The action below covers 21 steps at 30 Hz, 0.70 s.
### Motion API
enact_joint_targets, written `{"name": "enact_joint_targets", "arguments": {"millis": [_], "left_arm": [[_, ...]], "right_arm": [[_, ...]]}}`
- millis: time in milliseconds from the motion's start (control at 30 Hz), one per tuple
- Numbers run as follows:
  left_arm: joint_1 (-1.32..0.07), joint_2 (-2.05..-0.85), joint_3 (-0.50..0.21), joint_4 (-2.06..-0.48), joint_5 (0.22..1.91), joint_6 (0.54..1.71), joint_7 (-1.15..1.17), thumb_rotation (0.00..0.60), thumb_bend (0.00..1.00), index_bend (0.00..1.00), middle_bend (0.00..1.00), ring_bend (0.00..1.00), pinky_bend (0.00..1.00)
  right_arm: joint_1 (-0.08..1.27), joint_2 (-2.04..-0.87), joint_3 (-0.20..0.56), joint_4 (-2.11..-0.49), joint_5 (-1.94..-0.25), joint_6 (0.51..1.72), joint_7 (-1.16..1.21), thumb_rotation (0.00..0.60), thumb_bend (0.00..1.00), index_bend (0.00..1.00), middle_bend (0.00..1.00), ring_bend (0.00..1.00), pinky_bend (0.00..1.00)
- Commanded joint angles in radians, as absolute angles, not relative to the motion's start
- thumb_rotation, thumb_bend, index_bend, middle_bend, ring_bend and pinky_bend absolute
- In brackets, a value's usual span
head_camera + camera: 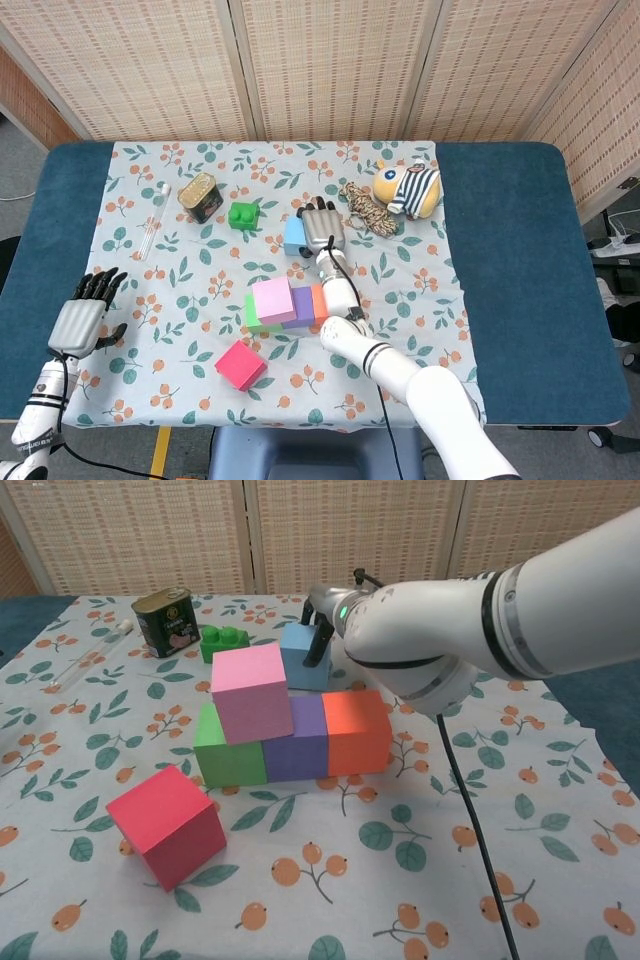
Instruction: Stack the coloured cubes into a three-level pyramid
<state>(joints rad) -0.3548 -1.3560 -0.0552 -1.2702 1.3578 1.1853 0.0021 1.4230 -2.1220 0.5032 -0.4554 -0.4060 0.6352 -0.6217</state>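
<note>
A green cube (250, 312), a purple cube (303, 305) and an orange cube (321, 303) form a row on the cloth. A pink cube (273, 300) sits on top, over the green and purple ones (250, 692). Just behind the row my right hand (322, 228) grips a light blue cube (296, 236), fingers curled over its right side; the blue cube (305, 655) is slightly tilted. A red cube (240, 365) lies alone at the front left (167, 826). My left hand (85, 315) rests open by the table's left front edge, holding nothing.
At the back left stand a tin can (201, 196) and a green toy brick (241, 215), with a clear tube (153, 222) further left. A striped plush toy (410, 188) and a coiled rope (366, 210) lie at the back right. My right forearm (470, 630) crosses above the right side.
</note>
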Motion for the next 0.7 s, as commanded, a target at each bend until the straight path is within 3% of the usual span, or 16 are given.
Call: {"name": "enact_joint_targets", "arguments": {"millis": [33, 200, 367, 467, 700], "left_arm": [[-0.354, -1.354, -0.054, -1.278, 1.358, 1.182, 0.008, 0.600, 0.34, 0.00, 0.00, 0.00, 0.03], [-0.352, -1.351, -0.055, -1.289, 1.357, 1.183, 0.021, 0.600, 0.35, 0.00, 0.00, 0.00, 0.03], [-0.346, -1.349, -0.058, -1.299, 1.361, 1.197, 0.032, 0.600, 0.34, 0.00, 0.00, 0.00, 0.03], [-0.343, -1.348, -0.058, -1.305, 1.364, 1.203, 0.040, 0.600, 0.35, 0.00, 0.00, 0.00, 0.03], [-0.343, -1.353, -0.050, -1.323, 1.383, 1.209, 0.064, 0.600, 0.35, 0.00, 0.00, 0.00, 0.03]], "right_arm": [[1.394, -2.061, 0.501, -0.556, -0.457, 0.668, -0.620, 0.600, 0.27, 0.64, 0.21, 0.00, 0.12], [1.299, -1.886, 0.473, -0.882, -0.511, 0.778, -0.658, 0.600, 0.27, 0.65, 0.22, 0.00, 0.13], [1.164, -1.600, 0.415, -1.362, -0.538, 0.893, -0.728, 0.600, 0.27, 0.65, 0.22, 0.00, 0.13], [1.109, -1.448, 0.397, -1.569, -0.527, 0.929, -0.746, 0.600, 0.27, 0.65, 0.22, 0.00, 0.13], [1.021, -1.194, 0.332, -1.864, -0.550, 0.950, -0.744, 0.600, 0.28, 0.65, 0.22, 0.00, 0.13]]}}
